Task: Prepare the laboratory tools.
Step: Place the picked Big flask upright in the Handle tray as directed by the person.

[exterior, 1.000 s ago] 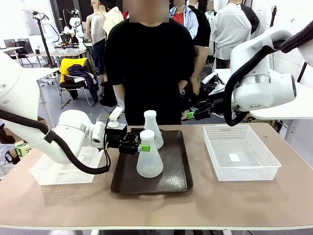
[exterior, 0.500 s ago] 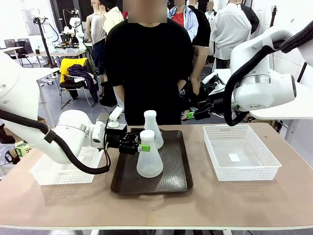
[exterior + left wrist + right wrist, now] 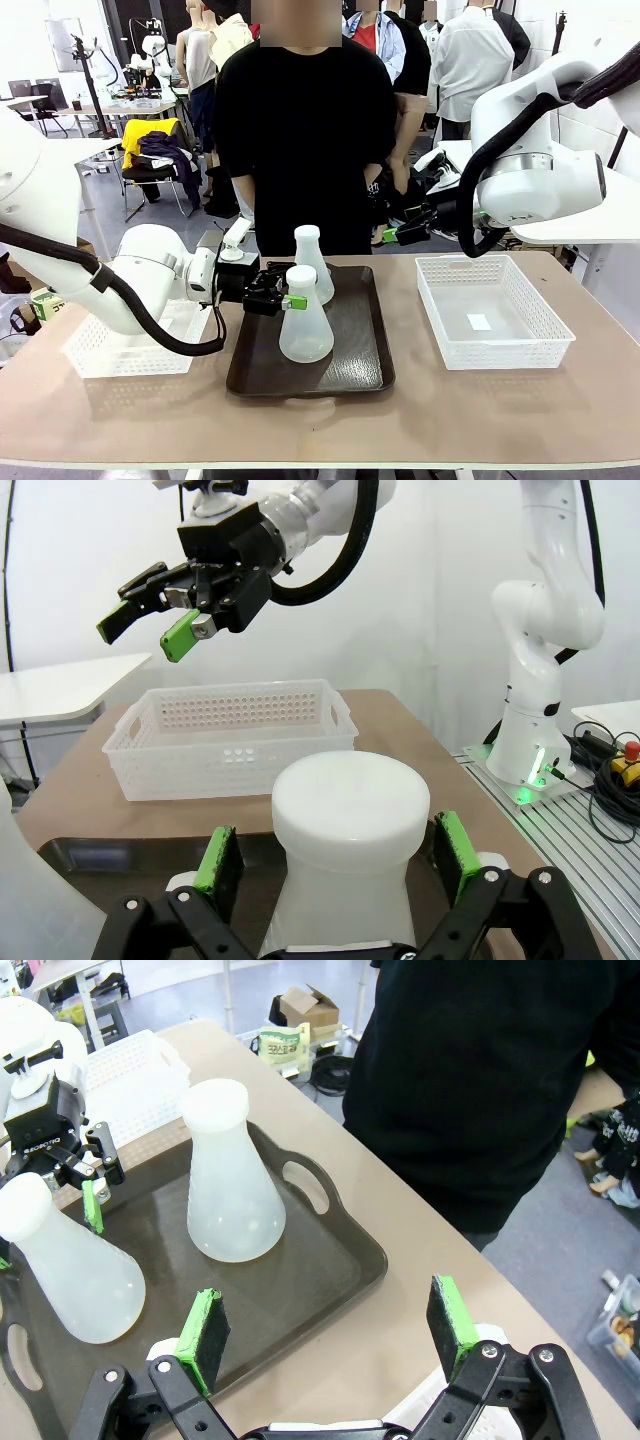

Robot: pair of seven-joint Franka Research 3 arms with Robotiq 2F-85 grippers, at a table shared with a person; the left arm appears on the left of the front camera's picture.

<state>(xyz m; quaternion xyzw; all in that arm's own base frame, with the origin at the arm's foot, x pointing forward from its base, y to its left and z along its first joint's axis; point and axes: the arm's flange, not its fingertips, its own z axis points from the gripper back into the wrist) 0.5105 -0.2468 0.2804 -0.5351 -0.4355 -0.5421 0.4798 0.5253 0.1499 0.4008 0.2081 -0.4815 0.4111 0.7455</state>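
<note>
Here the left gripper [image 3: 291, 290] has its jaws spread wide around the neck of the near flask [image 3: 305, 325], one green pad [image 3: 216, 858] on either side of the neck with a sliver of gap showing, so it brackets the flask without clearly pressing on it. That flask stands upright on the dark tray [image 3: 365, 350], long axis vertical, narrow neck up and wide base down, directly ahead of the fingers. Just past the gripper, nearer the person [image 3: 305, 130], the second flask [image 3: 312, 265] stands upright too, neck up, close beside the first but apart from it. Farther off, beyond the tray's far side from the left gripper, the right gripper [image 3: 398, 234] hangs above the table with its jaws wide and nothing between them; in its wrist view the tray and both flasks lie well below its fingertips. Below and beyond it sits a white basket [image 3: 492, 310]. Nothing has moved since the earlier frames: both grippers and both flasks keep their places.
</note>
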